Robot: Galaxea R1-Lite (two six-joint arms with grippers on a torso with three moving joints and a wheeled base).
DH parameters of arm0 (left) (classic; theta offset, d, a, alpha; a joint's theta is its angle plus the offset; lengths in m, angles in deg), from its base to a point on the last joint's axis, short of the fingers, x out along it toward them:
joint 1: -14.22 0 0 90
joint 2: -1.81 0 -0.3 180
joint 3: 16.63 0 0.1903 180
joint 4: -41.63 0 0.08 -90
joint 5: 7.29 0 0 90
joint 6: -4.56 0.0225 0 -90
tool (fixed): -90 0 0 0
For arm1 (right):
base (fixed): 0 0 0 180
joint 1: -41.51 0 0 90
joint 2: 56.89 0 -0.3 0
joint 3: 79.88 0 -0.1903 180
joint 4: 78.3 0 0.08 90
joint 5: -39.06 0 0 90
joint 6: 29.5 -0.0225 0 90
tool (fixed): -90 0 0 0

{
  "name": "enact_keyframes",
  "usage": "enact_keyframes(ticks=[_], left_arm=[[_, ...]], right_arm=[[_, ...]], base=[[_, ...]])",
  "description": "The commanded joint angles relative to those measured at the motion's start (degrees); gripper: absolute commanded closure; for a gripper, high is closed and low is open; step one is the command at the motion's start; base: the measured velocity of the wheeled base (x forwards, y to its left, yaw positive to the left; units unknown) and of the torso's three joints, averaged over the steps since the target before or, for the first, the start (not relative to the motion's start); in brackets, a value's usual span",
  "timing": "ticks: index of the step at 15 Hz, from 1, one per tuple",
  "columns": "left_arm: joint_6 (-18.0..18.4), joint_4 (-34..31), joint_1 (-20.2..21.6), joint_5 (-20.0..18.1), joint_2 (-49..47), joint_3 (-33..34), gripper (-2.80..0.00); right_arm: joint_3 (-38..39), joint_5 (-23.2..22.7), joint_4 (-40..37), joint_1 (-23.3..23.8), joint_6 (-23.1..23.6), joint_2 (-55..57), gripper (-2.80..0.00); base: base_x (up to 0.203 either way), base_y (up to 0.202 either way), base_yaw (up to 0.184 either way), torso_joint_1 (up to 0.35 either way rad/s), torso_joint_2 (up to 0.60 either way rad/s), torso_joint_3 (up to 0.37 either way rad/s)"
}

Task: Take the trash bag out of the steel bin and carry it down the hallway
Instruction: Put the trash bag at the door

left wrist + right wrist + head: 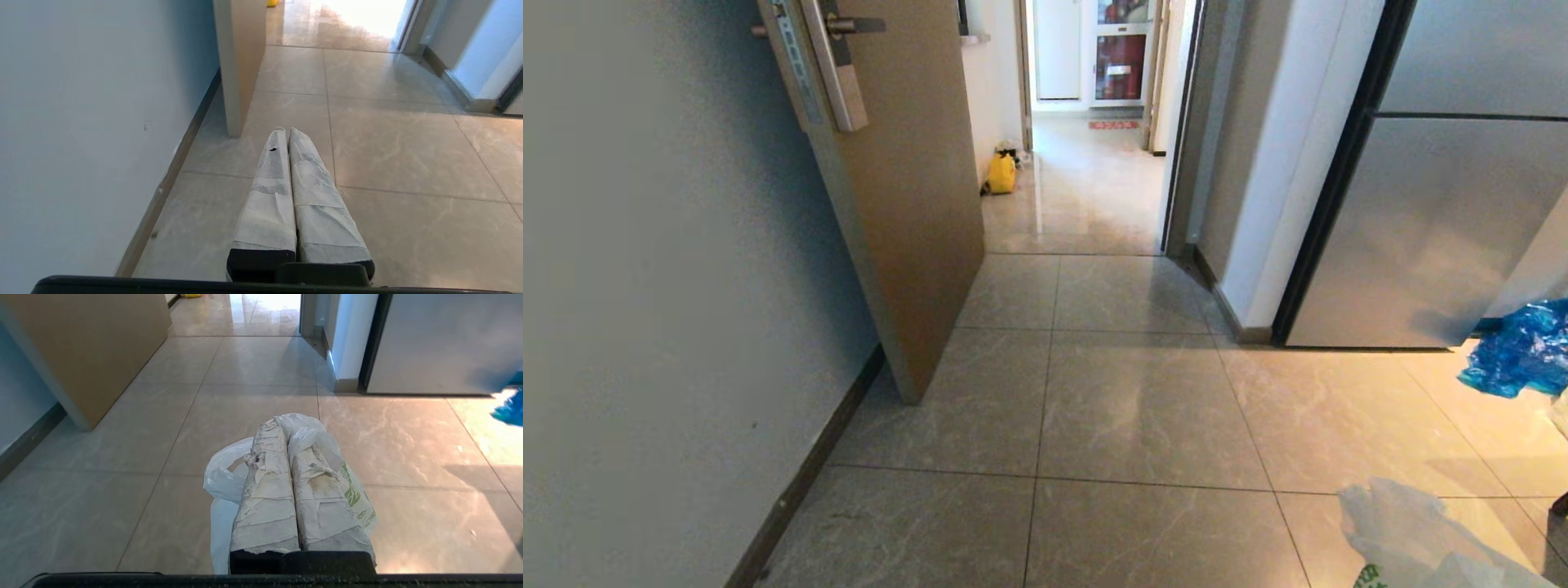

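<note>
Head view is looking down a tiled floor (1143, 408) toward the hallway (1086, 180), with a brown wooden door (907, 204) standing ajar on the left against a pale wall (645, 286), its lever handle (849, 26) showing at the top. A silver refrigerator (1437, 220) is standing on the right, past a white wall corner, and a crumpled blue plastic bag (1519, 347) is lying at the right edge near it. A yellow bag (1001, 173) is sitting on the floor far down the hallway, against the left wall. The trash bag (1413, 535) is showing at the lower right corner of this view, white and thin with a bit of green print at its lower edge, hanging above the tiles. Right wrist view: the right gripper (286, 428) is pinching the trash bag (229, 482), its two tape-wrapped fingers (265, 498) pressed together with the white plastic bunched over the tips and draping down both sides; green print is visible on the side nearer the refrigerator. Left wrist view: the left gripper (287, 130) is holding nothing, its taped fingers (269, 196) closed against each other, pointing over bare tiles near the door's edge and the dark skirting (171, 175). The steel bin is not appearing in any view.
</note>
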Motion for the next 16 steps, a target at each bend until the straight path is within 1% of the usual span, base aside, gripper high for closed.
enact_keyframes(ticks=[1,16], left_arm=[[0.0,0.0,0.0,0.0,0.1,0.1,0.0],[0.0,0.0,0.0,0.0,0.1,0.1,0.0]], right_arm=[[0.0,0.0,0.0,0.0,0.0,0.0,0.0],[0.0,0.0,0.0,0.0,0.0,0.0,0.0]], base=[[0.188,0.0,0.002,0.002,0.0,0.002],[0.191,0.0,0.001,0.002,0.0,0.003]])
